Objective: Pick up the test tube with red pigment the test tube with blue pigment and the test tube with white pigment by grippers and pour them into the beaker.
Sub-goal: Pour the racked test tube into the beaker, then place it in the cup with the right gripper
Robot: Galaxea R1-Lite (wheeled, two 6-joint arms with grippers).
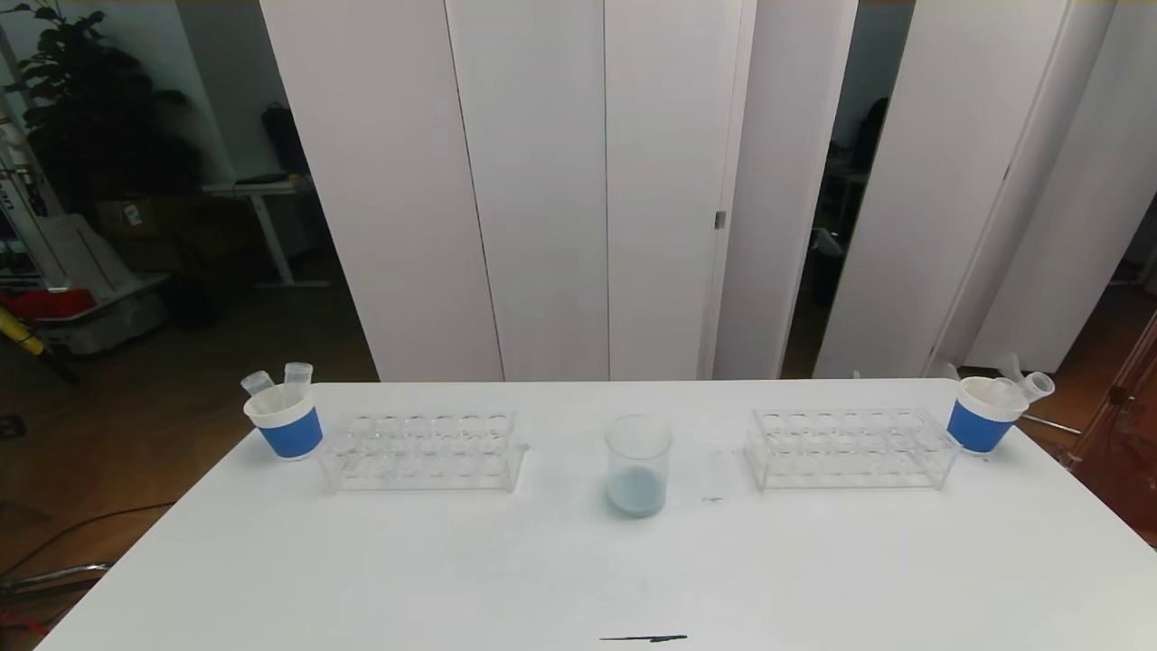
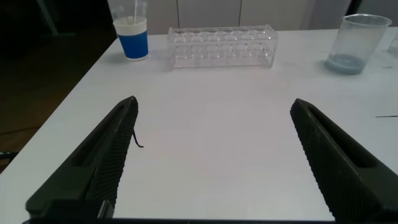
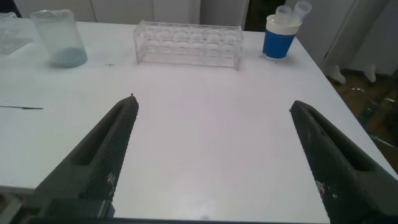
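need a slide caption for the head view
Clear plastic beaker holding pale blue liquid, between two empty clear tube racks and two blue paper cups.

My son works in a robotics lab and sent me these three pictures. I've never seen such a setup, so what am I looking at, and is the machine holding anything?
It is a two-armed robot facing a white table. The wide picture comes from a camera on its head; the other two come from cameras on its wrists, looking out between the dark fingers. The left gripper and right gripper are both open over bare table, holding nothing. In the middle stands a clear beaker with pale bluish liquid at its bottom. Either side lies an empty clear rack, the left rack and right rack. Beyond them, the left cup and right cup are blue paper cups holding tubes.
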